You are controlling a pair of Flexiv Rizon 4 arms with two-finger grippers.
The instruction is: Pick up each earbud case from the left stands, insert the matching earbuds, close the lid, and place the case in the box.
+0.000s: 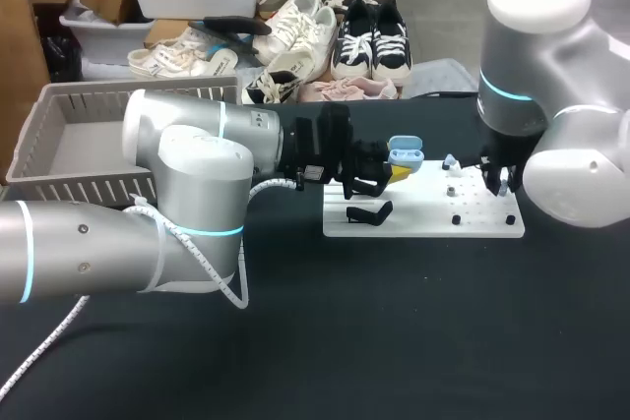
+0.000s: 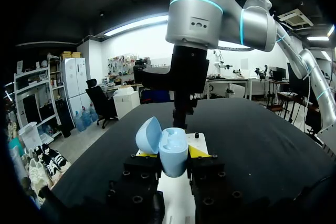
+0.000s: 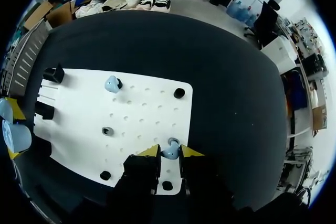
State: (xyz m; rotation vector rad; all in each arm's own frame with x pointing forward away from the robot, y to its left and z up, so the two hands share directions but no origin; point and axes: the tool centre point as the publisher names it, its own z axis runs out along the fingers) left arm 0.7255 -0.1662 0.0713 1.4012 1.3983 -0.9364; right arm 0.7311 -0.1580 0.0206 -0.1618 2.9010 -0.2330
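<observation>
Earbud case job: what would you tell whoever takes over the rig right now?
Left gripper shut on the open blue case, held over the white board.
Right gripper down at one earbud on the board; grip unclear.
Second earbud sits on the board by a black peg.
Done: case picked up.
Left: both earbuds in, lid closed, case into the grey box.

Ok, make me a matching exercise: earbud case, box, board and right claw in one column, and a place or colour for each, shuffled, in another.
1 earbud case
2 box
3 board
4 right claw

A white, flat on the table
B grey, beside the left arm
C light blue, lid open, in the left claw
D above an earbud on the board

Pairs: 1-C, 2-B, 3-A, 4-D
</observation>
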